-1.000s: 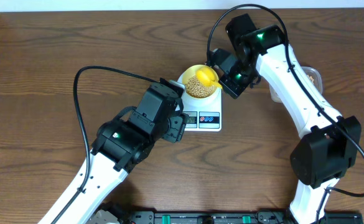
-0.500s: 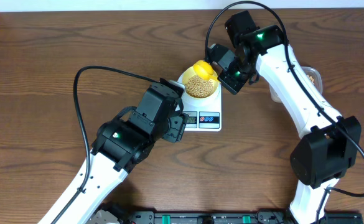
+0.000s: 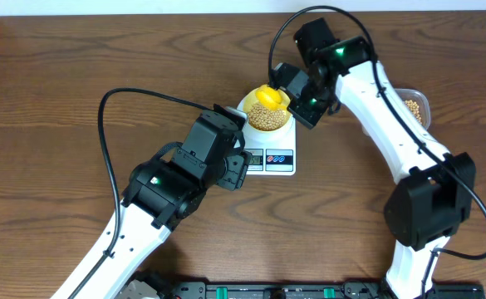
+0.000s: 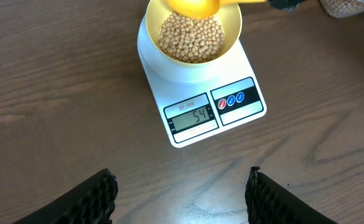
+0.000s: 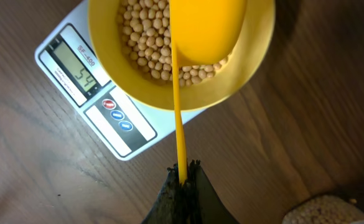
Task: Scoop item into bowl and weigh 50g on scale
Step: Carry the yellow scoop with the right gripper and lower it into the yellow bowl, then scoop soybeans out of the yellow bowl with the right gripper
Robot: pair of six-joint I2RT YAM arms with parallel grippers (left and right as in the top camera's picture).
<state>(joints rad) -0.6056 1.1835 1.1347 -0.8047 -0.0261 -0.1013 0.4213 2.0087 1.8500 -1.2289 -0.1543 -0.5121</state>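
Note:
The pale yellow bowl (image 3: pixel 267 119) (image 4: pixel 231 28) (image 5: pixel 107 56) sits on the white scale (image 3: pixel 272 154) (image 4: pixel 213 112) (image 5: pixel 94 93) and holds many tan beans (image 3: pixel 265 119) (image 4: pixel 191 37) (image 5: pixel 141 37). The scale's display reads 54. My right gripper (image 3: pixel 297 98) (image 5: pixel 183 169) is shut on the handle of a yellow scoop (image 3: pixel 270 96) (image 4: pixel 194 6) (image 5: pixel 206 28), whose head hangs over the bowl's far side. My left gripper (image 4: pixel 180 186) is open and empty over bare table just in front of the scale; the overhead view hides its fingers.
A clear tub of beans (image 3: pixel 415 109) (image 5: pixel 322 211) stands right of the scale, partly behind my right arm. The table is brown wood. My left arm (image 3: pixel 176 178) lies front left of the scale.
My right gripper has carried the scoop from over the bowl's middle toward its far edge. The left arm has not moved.

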